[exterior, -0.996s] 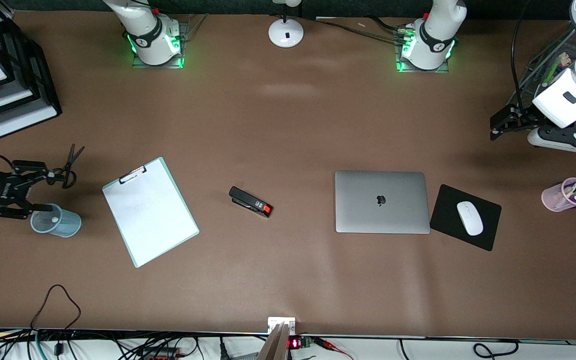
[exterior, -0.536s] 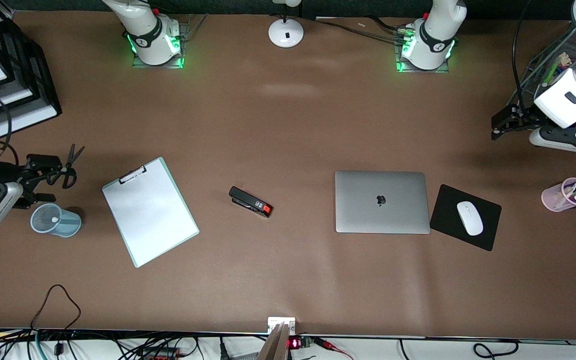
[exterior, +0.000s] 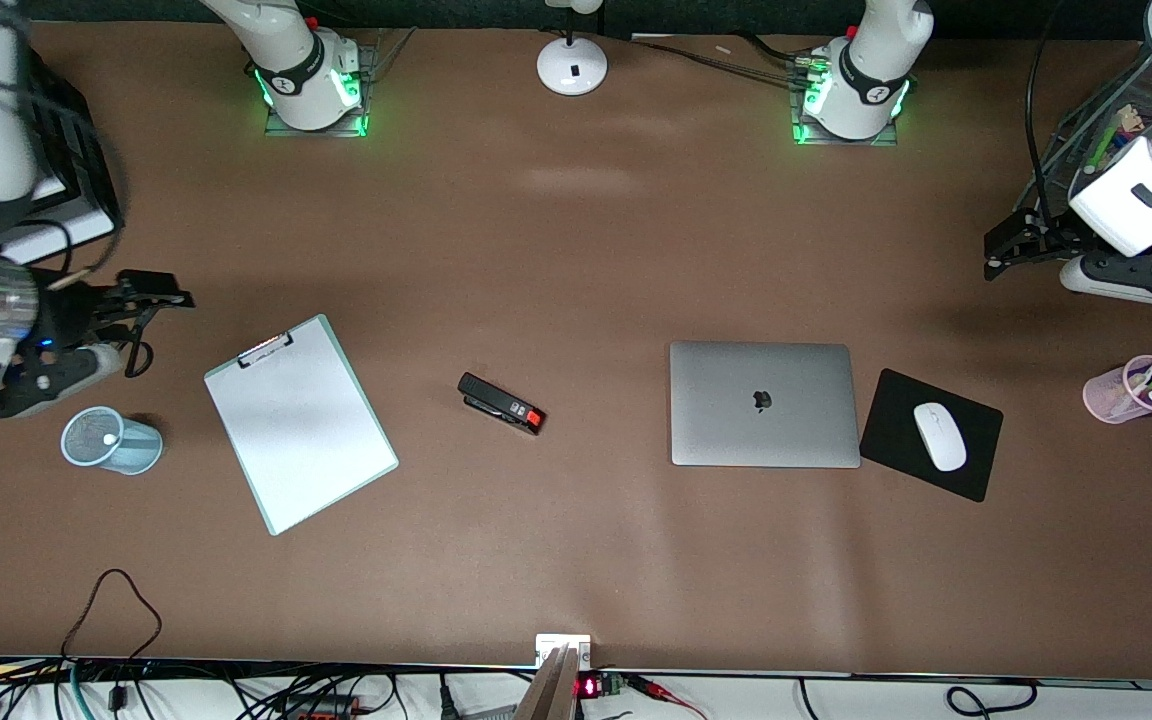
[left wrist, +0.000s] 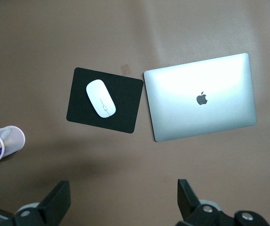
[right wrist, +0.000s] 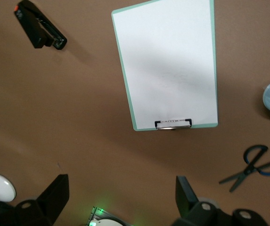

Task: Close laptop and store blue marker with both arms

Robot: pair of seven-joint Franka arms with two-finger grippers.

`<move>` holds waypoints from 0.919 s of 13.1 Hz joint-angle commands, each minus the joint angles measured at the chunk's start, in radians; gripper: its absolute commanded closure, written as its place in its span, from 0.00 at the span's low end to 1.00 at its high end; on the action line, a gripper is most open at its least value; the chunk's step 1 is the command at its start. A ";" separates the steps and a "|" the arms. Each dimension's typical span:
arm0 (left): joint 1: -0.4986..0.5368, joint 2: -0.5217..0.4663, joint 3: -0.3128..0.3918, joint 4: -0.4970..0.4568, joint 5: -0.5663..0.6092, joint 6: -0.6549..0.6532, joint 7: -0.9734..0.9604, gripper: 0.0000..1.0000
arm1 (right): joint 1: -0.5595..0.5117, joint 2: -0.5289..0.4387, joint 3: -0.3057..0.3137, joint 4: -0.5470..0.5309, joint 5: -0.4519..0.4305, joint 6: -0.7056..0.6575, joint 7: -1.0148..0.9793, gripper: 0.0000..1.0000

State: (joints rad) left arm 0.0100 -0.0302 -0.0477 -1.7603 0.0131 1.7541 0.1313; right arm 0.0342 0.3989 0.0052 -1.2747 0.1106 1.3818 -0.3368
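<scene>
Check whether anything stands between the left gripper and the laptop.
Nothing visible does. The left gripper, fingers open, is over bare table at the left arm's end; only bare table separates it from the closed laptop.

Brown table [exterior: 576, 250]. Silver laptop [exterior: 764, 404], dark apple logo. Black mouse pad [exterior: 896, 440], white mouse [exterior: 939, 436]. Black stapler [exterior: 501, 403], red tip.

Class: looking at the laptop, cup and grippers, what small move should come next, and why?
Probably just lift the right gripper, open over the table beside the blue mesh cup, away and park it. The laptop lies shut, a white tip, likely the blue marker's, shows inside the cup, and the left gripper waits open at its table end.
</scene>
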 commanded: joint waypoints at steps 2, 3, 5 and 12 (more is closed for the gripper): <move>0.002 0.003 -0.001 0.016 0.019 -0.018 0.022 0.00 | 0.030 -0.035 -0.004 -0.017 -0.075 -0.012 0.048 0.00; 0.002 0.003 -0.001 0.016 0.019 -0.018 0.022 0.00 | 0.032 -0.035 -0.004 -0.017 -0.086 -0.012 0.050 0.00; 0.004 0.004 0.002 0.015 0.016 -0.018 0.019 0.00 | 0.029 -0.034 -0.004 -0.015 -0.112 -0.009 0.047 0.00; 0.001 0.026 -0.008 0.042 0.015 -0.011 0.022 0.00 | 0.018 -0.037 -0.019 0.037 -0.175 -0.032 0.048 0.00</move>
State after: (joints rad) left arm 0.0049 -0.0252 -0.0557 -1.7503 0.0131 1.7549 0.1319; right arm 0.0554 0.3787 -0.0131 -1.2546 -0.0217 1.3803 -0.3024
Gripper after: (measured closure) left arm 0.000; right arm 0.000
